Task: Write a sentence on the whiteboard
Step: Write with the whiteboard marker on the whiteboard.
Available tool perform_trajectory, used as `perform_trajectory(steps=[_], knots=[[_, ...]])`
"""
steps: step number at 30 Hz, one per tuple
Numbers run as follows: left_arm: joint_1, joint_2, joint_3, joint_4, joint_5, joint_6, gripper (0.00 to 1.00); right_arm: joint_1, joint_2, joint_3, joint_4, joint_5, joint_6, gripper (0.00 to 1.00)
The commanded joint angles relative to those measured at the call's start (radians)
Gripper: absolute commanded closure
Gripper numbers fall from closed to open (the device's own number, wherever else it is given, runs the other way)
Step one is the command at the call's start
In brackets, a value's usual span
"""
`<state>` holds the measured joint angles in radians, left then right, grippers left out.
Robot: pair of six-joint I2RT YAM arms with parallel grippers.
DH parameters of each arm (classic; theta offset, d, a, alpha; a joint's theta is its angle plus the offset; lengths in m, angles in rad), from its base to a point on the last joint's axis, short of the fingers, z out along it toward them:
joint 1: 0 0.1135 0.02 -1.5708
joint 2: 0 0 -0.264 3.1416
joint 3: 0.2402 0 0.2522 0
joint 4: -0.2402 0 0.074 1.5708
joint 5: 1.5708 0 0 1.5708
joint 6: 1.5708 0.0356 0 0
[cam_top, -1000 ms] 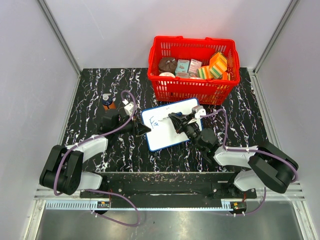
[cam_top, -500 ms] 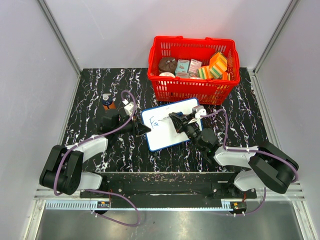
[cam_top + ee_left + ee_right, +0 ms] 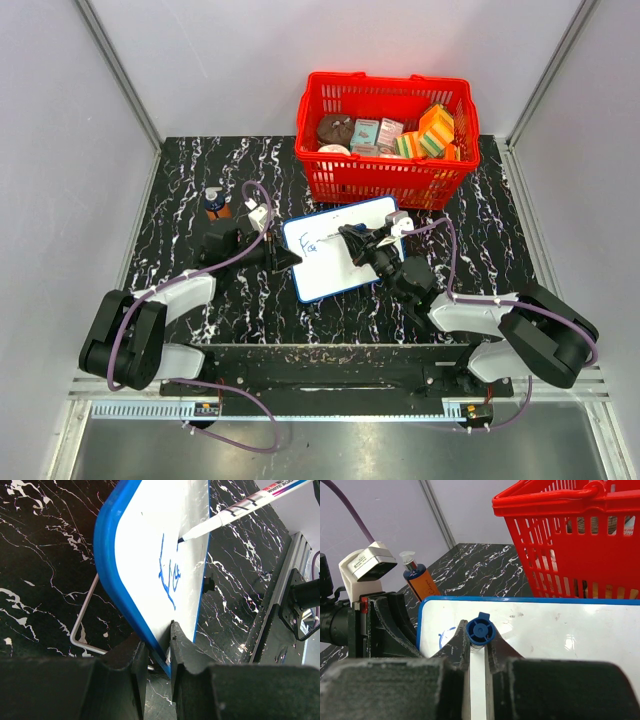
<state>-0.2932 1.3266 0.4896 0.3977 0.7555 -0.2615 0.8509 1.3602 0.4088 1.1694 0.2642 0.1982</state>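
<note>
The whiteboard (image 3: 345,250), white with a blue frame, lies tilted on the black marble table. My left gripper (image 3: 159,652) is shut on the whiteboard (image 3: 150,540) at its left edge. Blue marker letters, the start of the sentence (image 3: 170,575), stand near that edge; they also show as the sentence (image 3: 308,243) in the top view. My right gripper (image 3: 479,647) is shut on a blue-capped marker (image 3: 480,631) over the whiteboard (image 3: 560,630). The marker (image 3: 240,507) has its tip touching the board just past the last letter.
A red basket (image 3: 385,185) full of packets stands right behind the board. An orange pump bottle stands at the back left, also seen as the orange pump bottle in the right wrist view. A wire stand (image 3: 82,625) shows under the board.
The right gripper with the marker has stayed put over the board; the left arm and the board have stayed put.
</note>
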Motion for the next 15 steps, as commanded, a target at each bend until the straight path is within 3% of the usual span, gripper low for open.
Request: perform_trajectory(steps=[1,15], knots=[[0.005,0.016,0.014,0.001,-0.094,0.139,1.00,0.005,-0.015,-0.001,-0.017,0.018,-0.003,1.00],[0.005,0.019,0.015,0.003,-0.091,0.137,1.00,0.007,-0.007,-0.013,-0.034,-0.008,0.024,1.00]])
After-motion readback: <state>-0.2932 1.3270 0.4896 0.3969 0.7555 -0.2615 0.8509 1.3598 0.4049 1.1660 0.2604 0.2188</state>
